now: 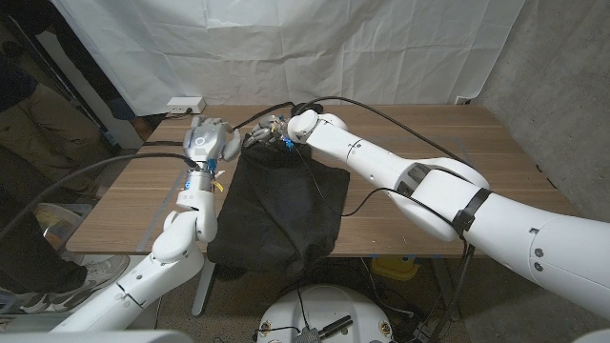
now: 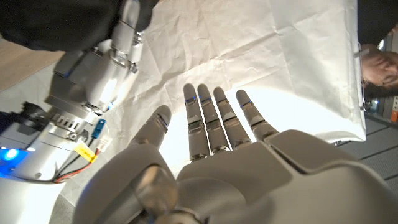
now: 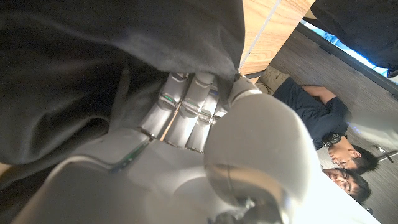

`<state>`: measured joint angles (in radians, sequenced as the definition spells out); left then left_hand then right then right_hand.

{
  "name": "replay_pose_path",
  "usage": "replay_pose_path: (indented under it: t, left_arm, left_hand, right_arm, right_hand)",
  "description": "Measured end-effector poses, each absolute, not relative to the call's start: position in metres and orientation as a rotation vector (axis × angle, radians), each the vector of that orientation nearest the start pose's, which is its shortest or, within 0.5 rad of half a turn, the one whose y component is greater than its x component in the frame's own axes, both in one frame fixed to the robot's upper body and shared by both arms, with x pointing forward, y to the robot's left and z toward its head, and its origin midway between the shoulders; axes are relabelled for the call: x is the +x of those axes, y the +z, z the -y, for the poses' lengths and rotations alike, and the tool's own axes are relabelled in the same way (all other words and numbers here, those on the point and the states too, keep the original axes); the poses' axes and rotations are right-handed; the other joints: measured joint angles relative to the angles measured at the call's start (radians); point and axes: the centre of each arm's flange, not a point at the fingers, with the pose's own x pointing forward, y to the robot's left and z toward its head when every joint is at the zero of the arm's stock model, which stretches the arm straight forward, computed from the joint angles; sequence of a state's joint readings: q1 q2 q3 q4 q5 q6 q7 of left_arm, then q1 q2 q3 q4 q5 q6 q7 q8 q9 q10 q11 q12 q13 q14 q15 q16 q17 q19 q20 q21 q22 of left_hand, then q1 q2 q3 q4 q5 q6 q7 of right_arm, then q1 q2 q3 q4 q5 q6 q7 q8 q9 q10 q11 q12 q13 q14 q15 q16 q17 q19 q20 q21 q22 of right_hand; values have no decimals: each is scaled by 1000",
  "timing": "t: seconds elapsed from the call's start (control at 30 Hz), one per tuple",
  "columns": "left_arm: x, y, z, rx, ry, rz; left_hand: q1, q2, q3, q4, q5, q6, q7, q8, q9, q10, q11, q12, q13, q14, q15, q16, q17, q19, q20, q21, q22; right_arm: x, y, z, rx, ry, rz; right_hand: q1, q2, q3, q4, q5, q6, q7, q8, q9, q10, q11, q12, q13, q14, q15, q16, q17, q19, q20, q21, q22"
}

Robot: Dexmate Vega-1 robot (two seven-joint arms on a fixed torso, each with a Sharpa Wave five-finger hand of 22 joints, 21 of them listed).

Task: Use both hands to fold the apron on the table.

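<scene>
The black apron lies bunched on the wooden table, its near part hanging over the front edge. My right hand is at the apron's far edge. In the right wrist view its fingers curl into the black cloth and grip it. My left hand hovers just left of the apron's far left corner. In the left wrist view it is spread, holds nothing and points at the white backdrop. The right arm's wrist shows beside it under black cloth.
A white box sits at the table's far left edge, with black cables running across the back. A white sheet hangs behind the table. A person stands at the left, and people show in the right wrist view.
</scene>
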<state>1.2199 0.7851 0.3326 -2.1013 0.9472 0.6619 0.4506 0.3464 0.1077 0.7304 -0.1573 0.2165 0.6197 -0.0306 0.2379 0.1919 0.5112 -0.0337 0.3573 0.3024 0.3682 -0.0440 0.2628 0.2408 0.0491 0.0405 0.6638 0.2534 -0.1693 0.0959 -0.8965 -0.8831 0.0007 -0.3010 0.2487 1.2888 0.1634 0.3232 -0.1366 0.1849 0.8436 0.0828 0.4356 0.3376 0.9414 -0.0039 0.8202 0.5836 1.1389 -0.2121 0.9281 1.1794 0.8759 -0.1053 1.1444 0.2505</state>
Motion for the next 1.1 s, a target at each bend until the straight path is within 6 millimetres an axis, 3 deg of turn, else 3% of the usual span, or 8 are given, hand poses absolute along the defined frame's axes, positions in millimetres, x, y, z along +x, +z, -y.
replay_pose_path:
  t: [0.1,0.23,0.33,0.53,0.83,0.97,1.07,1.1]
  left_arm:
    - [473,19,-299,1468,846,676]
    - [467,25,-303,1482,856,656]
    - [464,27,-307,1461,867,660]
    - [460,29,-307,1402,891,746]
    - [451,35,-301,1314,910,902]
    - [449,36,-296,1300,899,943]
    - [448,37,-294,1293,894,962]
    - [455,38,-311,1262,945,921]
  left_hand:
    - [-43,-10,-17,17,-19,-88,-29,-46,-6,-56,3,-48,-29,-50,3,-38,-29,-34,1,-11,-19]
    - [-129,-12,-61,72,-39,-195,-57,-66,-6,-123,13,-96,-56,-96,3,-54,-36,-48,8,-20,-37]
    - [-150,-15,-80,91,-43,-244,-70,-68,-6,-155,19,-118,-67,-103,3,-54,-40,-48,8,-21,-44]
    - [-171,-18,-85,96,-43,-256,-75,-68,-11,-159,23,-118,-70,-103,3,-54,-41,-48,8,-21,-44]
    - [-190,-14,-93,104,-47,-260,-71,-68,-11,-159,23,-125,-75,-112,5,-58,-41,-48,8,-21,-49]
    - [-190,-14,-96,107,-47,-261,-69,-68,-11,-159,23,-125,-75,-113,3,-60,-41,-48,8,-21,-49]
    - [-190,-14,-94,111,-47,-261,-69,-68,-11,-158,23,-125,-77,-113,3,-60,-43,-48,8,-21,-49]
    - [-190,-14,-94,111,-47,-261,-69,-68,-11,-158,23,-125,-79,-113,3,-59,-45,-48,8,-21,-49]
  right_arm:
    - [661,83,-115,-861,647,329]
    - [662,84,-116,-859,648,332]
    - [662,85,-117,-857,649,333]
    - [663,85,-120,-858,663,331]
    - [669,84,-119,-841,678,296]
    - [673,86,-117,-826,665,269]
    - [679,83,-113,-809,651,233]
    - [662,87,-132,-741,835,299]
  right_hand:
    - [0,0,0,0,0,0,0,0,0,0,0,0,2,2,-1,0,3,0,0,0,-4]
    - [0,0,0,0,0,2,2,-8,-2,0,0,0,0,3,-2,-12,-4,-1,0,12,-10]
    - [-14,-13,-1,4,-4,3,4,-31,-7,-16,16,-25,-39,4,-3,-103,-132,-26,7,35,-37]
    - [-71,-1,-12,30,-4,-53,18,-87,-25,-69,42,-93,-111,-3,-2,-240,-318,-86,29,34,-73]
    - [-199,-35,20,65,-3,-186,19,-201,-74,-258,101,-271,-243,-212,101,-524,-601,-204,72,-51,-87]
    - [-269,-50,8,94,-7,-226,31,-225,-88,-310,119,-321,-276,-275,139,-591,-655,-222,90,-80,-88]
    - [-345,-57,-13,132,-11,-242,48,-228,-97,-331,138,-352,-298,-306,171,-621,-685,-230,99,-102,-88]
    - [-373,-59,-21,146,-11,-250,55,-233,-100,-338,145,-364,-306,-315,182,-630,-695,-229,107,-111,-88]
